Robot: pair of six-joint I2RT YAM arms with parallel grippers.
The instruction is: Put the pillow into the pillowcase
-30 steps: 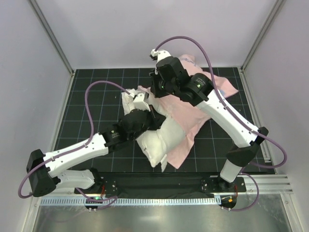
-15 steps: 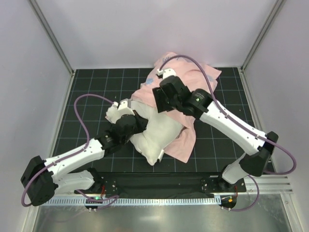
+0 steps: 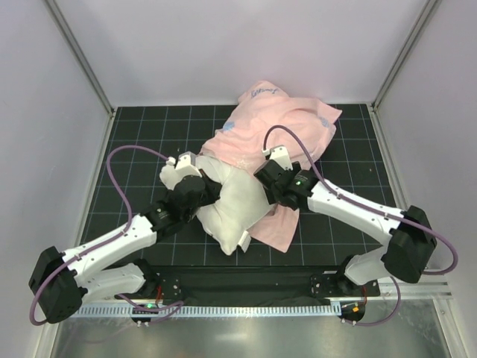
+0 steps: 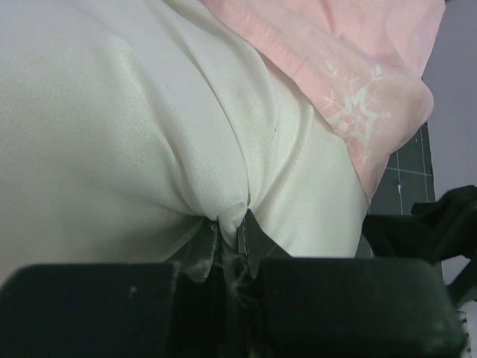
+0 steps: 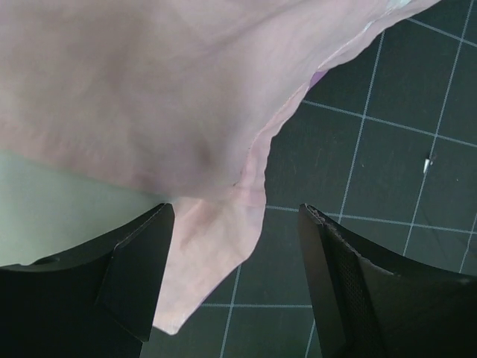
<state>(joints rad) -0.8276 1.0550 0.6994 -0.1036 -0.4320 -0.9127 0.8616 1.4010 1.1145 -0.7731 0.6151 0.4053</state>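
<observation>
1. Since a second ago the right gripper [image 3: 262, 192] has dropped from high over the pillow's far end to low at the pillow's right flank. Its jaws have sprung apart. The pillowcase [image 3: 283, 119], which it then held bunched up, now lies spread over the far end of the pillow [image 3: 231, 205].
2. The pillow lies slantwise on the black gridded mat [image 3: 149, 127]. Its near end is bare and its far end is under pink cloth. I cannot tell whether that end sits inside the case's mouth or is merely draped.
3. The step in hand looks like a regrasp: take the case's hem at the pillow's right side and draw it toward the pillow's near end.
4. To do it well, the right gripper should close on the hem's edge alone, not on the pillow beneath. It should then pull along the pillow's length while the other arm holds the pillow firm. A bite through both layers of the case would close the mouth.
5. Right jaws: wide apart, gripping nothing. In the right wrist view a loose corner of pink hem hangs between the fingers [image 5: 141, 276], close by the left one and clear of the other.
6. The left gripper [image 4: 227, 233] is pinched tight on a gathered fold of pillow fabric at the pillow's left side. It touches no pink cloth.
</observation>
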